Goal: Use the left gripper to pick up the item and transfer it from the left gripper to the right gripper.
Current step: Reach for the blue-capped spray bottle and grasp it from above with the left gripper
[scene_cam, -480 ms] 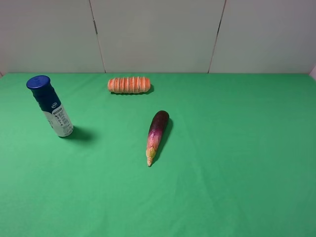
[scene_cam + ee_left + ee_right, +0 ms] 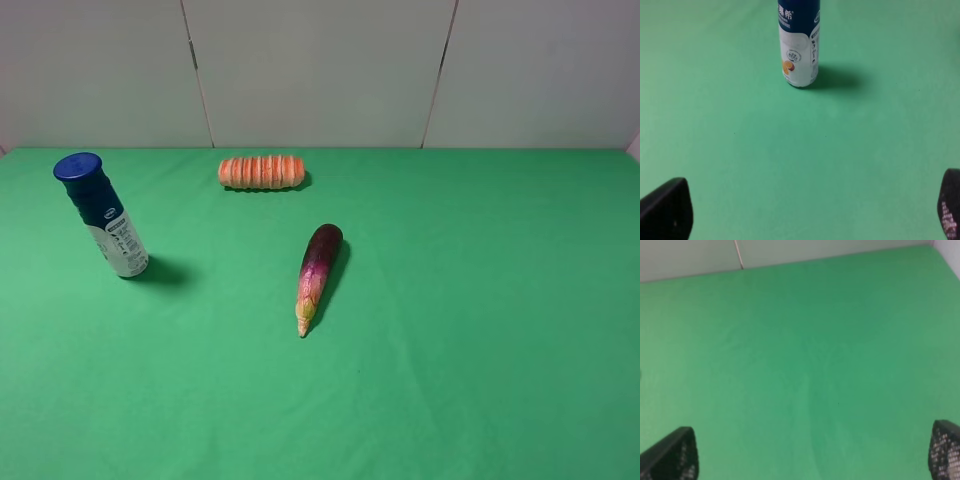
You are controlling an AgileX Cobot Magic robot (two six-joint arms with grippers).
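The green bench (image 2: 450, 350) is being occupied by the upright bottle (image 2: 101, 215) at its left side, untouched. The left gripper (image 2: 807, 207) and the right gripper (image 2: 807, 450) are being held with jaws released, empty.

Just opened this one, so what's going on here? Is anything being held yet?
Nothing is held yet. The bottle stands upright on the left side of the green table, untouched. The left gripper is open and faces the bottle with bare cloth between them. The right gripper is open too, over bare cloth. An eggplant and an orange roll lie apart from the bottle. The pickup and handover have not begun.
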